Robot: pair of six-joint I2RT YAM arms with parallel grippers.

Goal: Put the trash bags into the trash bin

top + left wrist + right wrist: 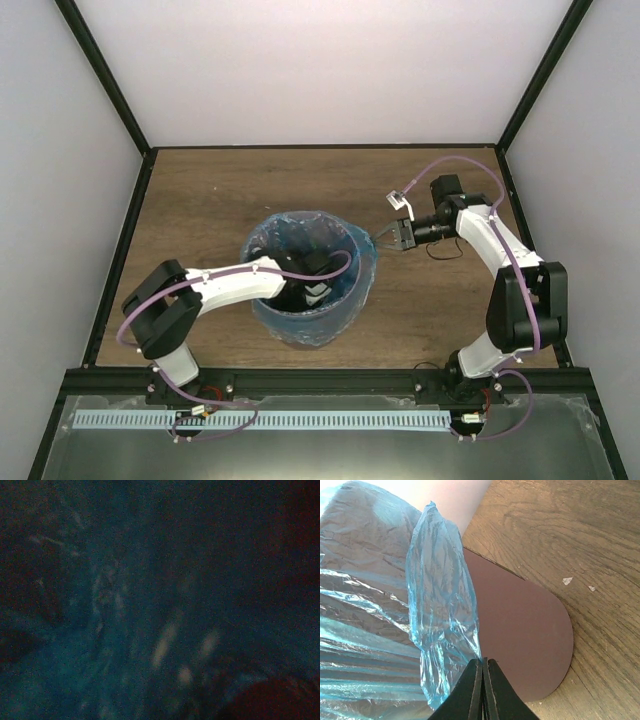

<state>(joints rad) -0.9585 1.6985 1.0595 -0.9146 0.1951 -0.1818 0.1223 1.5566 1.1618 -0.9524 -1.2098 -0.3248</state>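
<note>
The left tool [310,288] is plunged inside the trash bin [530,645] on the surface [200,200], among the trash bag [340,305] lining it; whether it's open I can't tell. Further off, the right tool [482,665] sits closed by a loose fold at the rim. Best press the film down gently, without tipping.

The trash bag [345,300] is draped inside the trash bin [520,640] on the desk [200,200]; the left hand [315,290] is lowered inside, the right hand [385,238] held at its right rim.
</note>
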